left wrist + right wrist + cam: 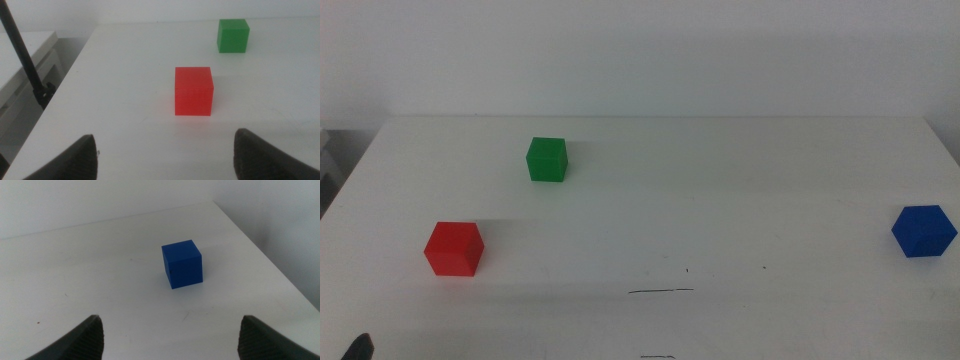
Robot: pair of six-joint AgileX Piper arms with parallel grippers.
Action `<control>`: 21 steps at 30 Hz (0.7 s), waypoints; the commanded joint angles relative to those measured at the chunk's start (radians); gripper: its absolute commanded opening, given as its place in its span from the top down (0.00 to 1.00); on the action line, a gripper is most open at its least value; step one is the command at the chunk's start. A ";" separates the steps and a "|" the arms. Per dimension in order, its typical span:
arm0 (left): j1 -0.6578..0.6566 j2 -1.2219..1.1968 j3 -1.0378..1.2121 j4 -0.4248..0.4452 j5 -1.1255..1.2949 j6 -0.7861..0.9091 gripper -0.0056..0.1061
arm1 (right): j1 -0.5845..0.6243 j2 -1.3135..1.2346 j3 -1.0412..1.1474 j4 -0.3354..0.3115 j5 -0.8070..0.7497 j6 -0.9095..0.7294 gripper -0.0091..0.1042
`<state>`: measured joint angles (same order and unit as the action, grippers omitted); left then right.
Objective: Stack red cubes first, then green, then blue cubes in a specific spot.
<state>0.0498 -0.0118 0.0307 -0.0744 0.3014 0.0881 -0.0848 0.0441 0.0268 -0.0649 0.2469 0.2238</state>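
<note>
The small matte red cube (453, 248) sat at the table's left, the matte green cube (547, 159) farther back, the matte deep blue cube (924, 231) far right. The thin black pen stroke (661, 291) lay bare, near centre-front.

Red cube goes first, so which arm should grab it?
Probably the left. The red cube sits just ahead of the open left gripper; the right gripper faces the blue cube.

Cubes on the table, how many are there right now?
3. The red cube sits near the table's left front, the green cube farther back left of centre, and the blue cube near the right edge. All stand apart; none looks hidden.
</note>
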 commanded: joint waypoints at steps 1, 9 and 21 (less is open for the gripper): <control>0.003 -0.026 -0.004 -0.008 -0.068 -0.011 0.11 | -0.005 0.008 -0.010 -0.005 -0.071 -0.010 0.20; -0.004 0.239 -0.302 -0.008 0.017 -0.004 0.11 | -0.005 0.008 -0.010 -0.005 -0.071 -0.010 0.20; -0.004 0.761 -1.083 -0.063 0.786 -0.003 0.11 | -0.005 0.008 -0.010 -0.005 -0.071 -0.010 0.20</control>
<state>0.0489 0.7008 -0.9416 -0.1035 1.0475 0.0881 -0.0848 0.0441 0.0268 -0.0649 0.2469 0.2238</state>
